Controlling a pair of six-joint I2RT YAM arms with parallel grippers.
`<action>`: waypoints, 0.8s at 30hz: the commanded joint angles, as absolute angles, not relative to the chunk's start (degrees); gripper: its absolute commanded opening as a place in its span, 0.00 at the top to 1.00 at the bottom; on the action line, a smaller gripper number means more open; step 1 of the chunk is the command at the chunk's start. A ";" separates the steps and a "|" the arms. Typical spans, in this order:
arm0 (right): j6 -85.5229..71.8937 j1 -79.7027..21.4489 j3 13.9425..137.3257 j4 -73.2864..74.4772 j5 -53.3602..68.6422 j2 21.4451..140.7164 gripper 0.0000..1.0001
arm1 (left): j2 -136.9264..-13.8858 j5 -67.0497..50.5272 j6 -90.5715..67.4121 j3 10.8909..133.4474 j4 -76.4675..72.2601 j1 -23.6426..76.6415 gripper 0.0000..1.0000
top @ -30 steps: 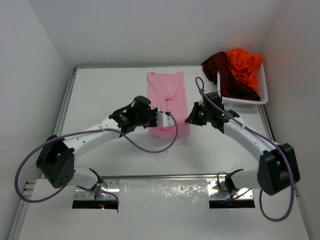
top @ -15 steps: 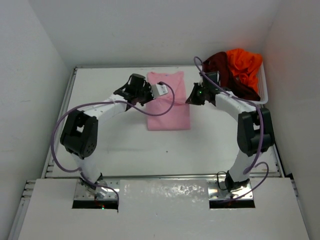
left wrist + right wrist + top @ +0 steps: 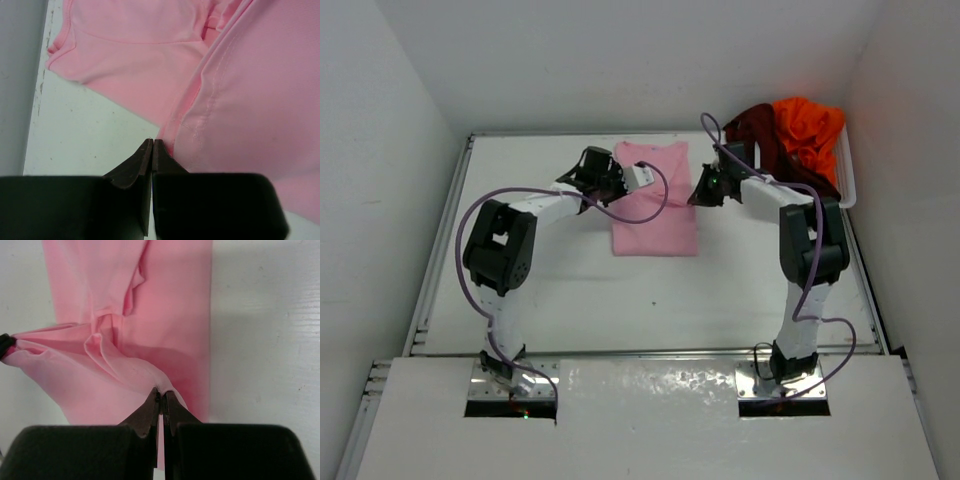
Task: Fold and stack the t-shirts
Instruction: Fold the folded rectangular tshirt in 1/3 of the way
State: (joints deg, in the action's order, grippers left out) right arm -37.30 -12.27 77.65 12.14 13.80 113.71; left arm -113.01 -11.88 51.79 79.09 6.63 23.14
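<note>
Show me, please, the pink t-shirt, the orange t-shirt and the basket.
pink t-shirt (image 3: pixel 655 228), top view, its flat near half.
orange t-shirt (image 3: pixel 810 125), top view, its bunched middle.
basket (image 3: pixel 847 185), top view, its right rim.

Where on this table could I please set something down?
Free: the wide bare table from the pink shirt to the near edge, and the far left corner. Crowded: the far middle and right, where left gripper and right gripper pinch the shirt beside the basket.
</note>
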 commanded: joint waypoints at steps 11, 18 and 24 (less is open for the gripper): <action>-37.35 -10.72 83.75 8.35 13.53 120.40 1.00 | -118.21 -13.19 51.94 83.50 -3.52 22.24 1.00; -34.37 -8.80 90.43 12.55 12.57 124.62 0.68 | -122.51 -5.90 50.81 86.39 -1.66 21.53 0.59; -24.62 -8.53 96.50 18.09 6.69 120.77 0.59 | -126.12 4.92 40.81 99.02 4.11 19.87 0.28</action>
